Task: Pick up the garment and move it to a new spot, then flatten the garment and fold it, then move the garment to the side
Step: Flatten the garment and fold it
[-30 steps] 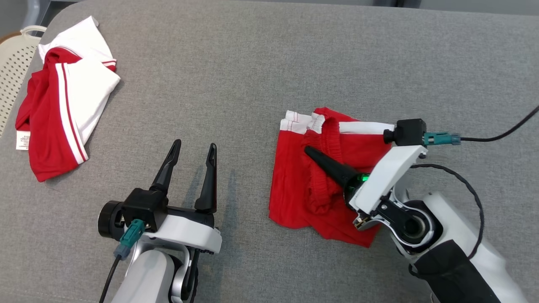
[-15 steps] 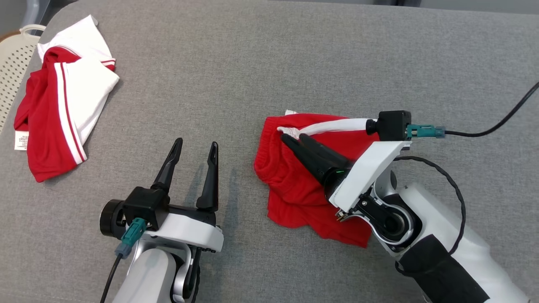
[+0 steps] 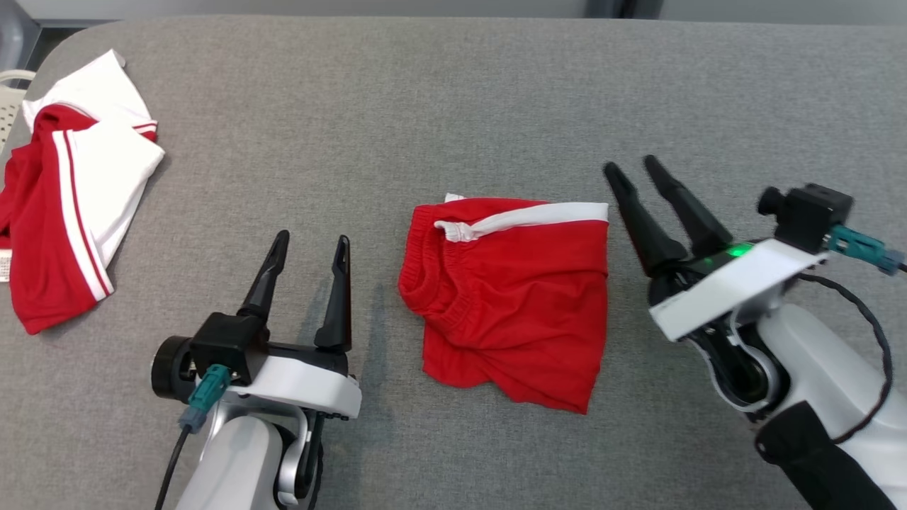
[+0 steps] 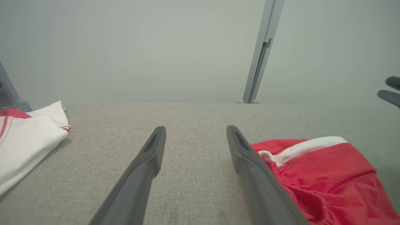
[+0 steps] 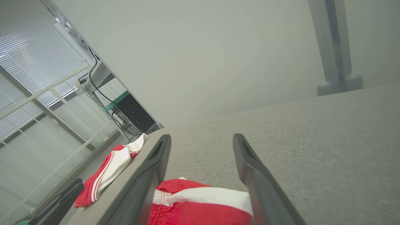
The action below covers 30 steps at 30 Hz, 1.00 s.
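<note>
**Head view:** the folded red garment [image 3: 510, 297] lies on the grey surface [image 3: 425, 106] between the left gripper [image 3: 313, 237] and the right gripper [image 3: 629, 164], touching neither. Its waistband faces left and its white stripe runs along the far edge. Both grippers are spread and empty, fingers pointing away.

**Left wrist view:** the garment lies just right of the fingers.

**Right wrist view:** the garment lies low, behind the parted fingers.

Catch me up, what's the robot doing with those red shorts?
Nothing is held at this moment. The red shorts lie folded over and a bit rumpled on the grey surface, between the two arms. The right claw is open just to their right, clear of the cloth. The left claw is open on their left, also apart from them. A red and white garment lies at the far left. The fold looks roughly done; moving the shorts aside is not yet done.
</note>
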{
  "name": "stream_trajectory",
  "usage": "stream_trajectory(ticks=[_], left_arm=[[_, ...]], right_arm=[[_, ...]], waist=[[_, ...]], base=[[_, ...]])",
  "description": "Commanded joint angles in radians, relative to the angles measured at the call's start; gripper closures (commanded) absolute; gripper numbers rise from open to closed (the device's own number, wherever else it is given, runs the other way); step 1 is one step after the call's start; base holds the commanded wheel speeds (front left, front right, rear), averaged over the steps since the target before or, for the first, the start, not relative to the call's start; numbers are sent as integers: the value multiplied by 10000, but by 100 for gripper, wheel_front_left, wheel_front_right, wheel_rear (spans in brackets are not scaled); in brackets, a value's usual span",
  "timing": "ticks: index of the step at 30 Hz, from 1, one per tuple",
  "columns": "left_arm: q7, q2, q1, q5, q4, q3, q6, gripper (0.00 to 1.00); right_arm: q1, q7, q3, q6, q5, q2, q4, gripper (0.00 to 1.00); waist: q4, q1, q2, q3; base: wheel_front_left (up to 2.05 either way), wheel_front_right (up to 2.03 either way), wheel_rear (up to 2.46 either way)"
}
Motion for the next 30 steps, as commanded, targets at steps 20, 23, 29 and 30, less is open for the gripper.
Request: stream_trajectory(ticks=[20, 23, 29, 30], left_arm=[[-29, 690, 793, -257, -427, 852, 197, 0], [37, 752, 1160, -309, -591, 900, 278, 0], [148, 897, 2073, -442, -1032, 993, 396, 0], [191, 914, 2230, -446, -1105, 1006, 431, 0]], right_arm=[[4467, -297, -5556, 25, -5684, 731, -2232, 0], [4954, -296, -5772, 25, -6245, 929, -2456, 0], [5747, -297, -5939, 25, -6794, 1098, -2598, 0], [5861, -297, -5972, 23, -6897, 1091, -2572, 0]], waist=[[-952, 0, 0, -989], [-1038, 0, 0, -1324], [-1139, 0, 0, -1990], [-1147, 0, 0, -2094]], base=[[0, 0, 0], [0, 0, 0], [0, 0, 0], [0, 0, 0]])
